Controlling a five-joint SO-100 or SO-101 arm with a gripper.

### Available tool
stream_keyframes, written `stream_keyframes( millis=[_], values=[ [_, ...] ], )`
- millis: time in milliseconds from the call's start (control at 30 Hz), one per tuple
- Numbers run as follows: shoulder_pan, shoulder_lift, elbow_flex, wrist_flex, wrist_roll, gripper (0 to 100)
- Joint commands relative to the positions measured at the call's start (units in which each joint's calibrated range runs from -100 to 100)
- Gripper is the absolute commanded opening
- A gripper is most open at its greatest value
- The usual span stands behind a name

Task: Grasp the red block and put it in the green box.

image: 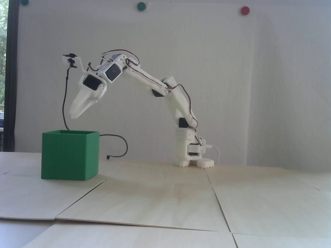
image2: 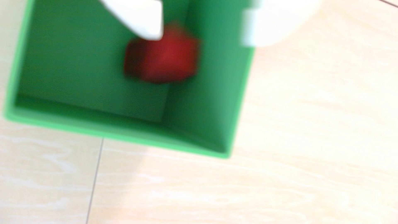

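Inside the thin-walled green box [image2: 204, 129], the blurred red block [image2: 165, 62]; hand [image: 75, 116] above, empty, fingers spread.

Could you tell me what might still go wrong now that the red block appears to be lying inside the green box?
1. The gripper hangs just above the green box; a low sideways retreat could catch the rim and shove or tip it.
2. The black cable droops behind that rim and might snag as the arm moves.
3. The wrist view is blurred, so the red block seems to sit on the floor near one wall, but that is hard to confirm.
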Motion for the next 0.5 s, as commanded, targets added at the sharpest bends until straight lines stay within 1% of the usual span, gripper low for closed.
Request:
stream_keyframes(
  millis=[0, 133, 367, 433, 467],
  values=[
    [0.0, -2.8, -4.6, 2.5, -0.1, 2],
    [-1.0, -7.1, -4.3, 10.3, 0.0, 2],
    [-7.5, -21.4, -3.7, 32.8, -0.1, 2],
    [-9.4, -25.1, -2.0, 32.5, 0.3, 2],
    [-10.7, -27.8, 0.1, 32.3, 1.8, 2]
  ],
)
